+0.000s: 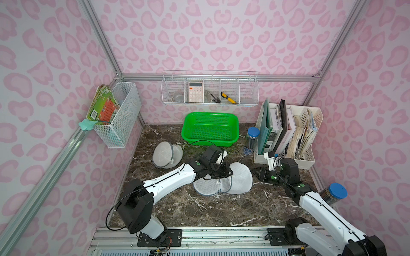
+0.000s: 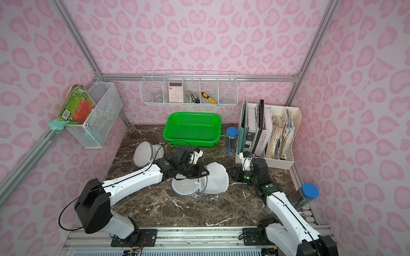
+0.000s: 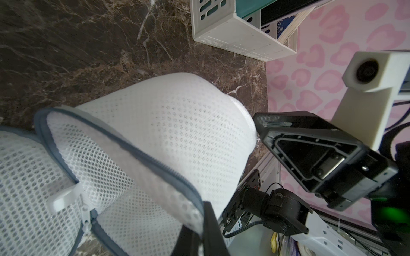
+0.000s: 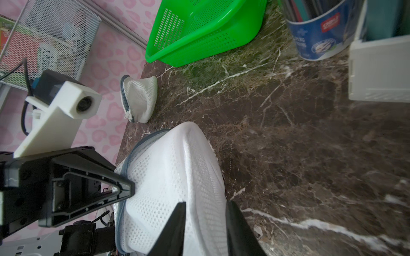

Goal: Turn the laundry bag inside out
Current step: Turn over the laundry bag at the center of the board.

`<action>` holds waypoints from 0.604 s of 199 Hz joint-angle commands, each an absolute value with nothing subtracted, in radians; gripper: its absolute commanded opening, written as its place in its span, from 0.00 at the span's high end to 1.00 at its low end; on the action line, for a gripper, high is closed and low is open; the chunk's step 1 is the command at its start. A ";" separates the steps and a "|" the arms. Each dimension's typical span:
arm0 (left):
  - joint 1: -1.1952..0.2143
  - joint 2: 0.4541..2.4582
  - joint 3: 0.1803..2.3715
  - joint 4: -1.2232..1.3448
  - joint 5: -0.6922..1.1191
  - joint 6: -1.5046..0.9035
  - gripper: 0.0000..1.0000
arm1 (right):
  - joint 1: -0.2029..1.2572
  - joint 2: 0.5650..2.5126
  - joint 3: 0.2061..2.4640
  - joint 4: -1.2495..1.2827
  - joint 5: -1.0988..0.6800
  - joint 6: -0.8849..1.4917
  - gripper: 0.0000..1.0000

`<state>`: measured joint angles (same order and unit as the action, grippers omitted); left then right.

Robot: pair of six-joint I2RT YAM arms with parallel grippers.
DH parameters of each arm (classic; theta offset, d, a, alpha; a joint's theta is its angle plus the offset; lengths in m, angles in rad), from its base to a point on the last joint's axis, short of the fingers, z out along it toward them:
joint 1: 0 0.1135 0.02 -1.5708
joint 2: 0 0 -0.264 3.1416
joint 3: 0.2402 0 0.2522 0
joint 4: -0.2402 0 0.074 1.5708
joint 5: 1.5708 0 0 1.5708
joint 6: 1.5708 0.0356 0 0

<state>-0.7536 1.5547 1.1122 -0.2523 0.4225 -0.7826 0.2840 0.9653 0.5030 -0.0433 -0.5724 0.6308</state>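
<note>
Mesh laundry bag point(image 1: 240, 177) lies left-right | left hand point(image 4: 127, 188) pinches its zip rim point(image 3: 124, 141) | right hand point(image 4: 206, 206) straddles closed end point(image 3: 239, 115), grip I cannot confirm.

In both top views the left gripper point(image 1: 223, 174) hides the part of the laundry bag point(image 1: 240, 180) beneath it, and its fingertips are lost against the mesh. In its wrist view the right gripper point(image 4: 205, 206) straddles a fold of the bag — finger bases cut off by the frame, and whether the fold is pinched cannot be told. Beyond it the blue tub point(image 4: 319, 37) is cropped.
</note>
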 commanded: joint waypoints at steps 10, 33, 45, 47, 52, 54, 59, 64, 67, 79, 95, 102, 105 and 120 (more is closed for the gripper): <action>-0.753 1.564 1.126 -0.268 0.437 -0.769 1.00 | 0.285 0.987 0.511 0.007 -0.644 0.628 0.77; -0.754 1.565 1.130 -0.273 0.437 -0.766 1.00 | 0.284 0.995 0.512 0.015 -0.665 0.631 0.92; -0.753 1.568 1.133 -0.273 0.439 -0.764 1.00 | 0.285 0.996 0.516 0.014 -0.672 0.633 1.00; -0.753 1.569 1.136 -0.273 0.439 -0.764 1.00 | 0.284 0.996 0.517 0.013 -0.672 0.631 1.00; -0.753 1.570 1.138 -0.273 0.439 -0.763 1.00 | 0.285 0.994 0.522 0.008 -0.671 0.632 1.00; -0.753 1.571 1.138 -0.272 0.439 -0.763 1.00 | 0.285 0.993 0.525 0.004 -0.669 0.631 1.00; -0.753 1.573 1.141 -0.269 0.439 -0.762 1.00 | 0.285 0.989 0.534 -0.008 -0.662 0.626 1.00; -0.753 1.574 1.145 -0.267 0.439 -0.761 1.00 | 0.285 0.983 0.543 -0.021 -0.653 0.621 1.00; -0.753 1.577 1.146 -0.267 0.439 -0.761 1.00 | 0.285 0.977 0.548 -0.028 -0.647 0.619 1.00; -0.752 1.587 1.159 -0.250 0.437 -0.760 1.00 | 0.285 0.955 0.573 -0.061 -0.624 0.600 1.00; -0.752 1.609 1.190 -0.234 0.449 -0.761 1.00 | 0.284 0.937 0.609 -0.105 -0.608 0.584 1.00; -0.752 1.619 1.202 -0.232 0.451 -0.760 1.00 | 0.285 0.934 0.622 -0.119 -0.612 0.580 1.00; -0.752 1.623 1.206 -0.230 0.452 -0.760 1.00 | 0.285 0.936 0.627 -0.123 -0.616 0.579 1.00; -0.750 1.639 1.213 -0.236 0.446 -0.758 1.00 | 0.307 0.946 0.648 -0.144 -0.610 0.570 1.00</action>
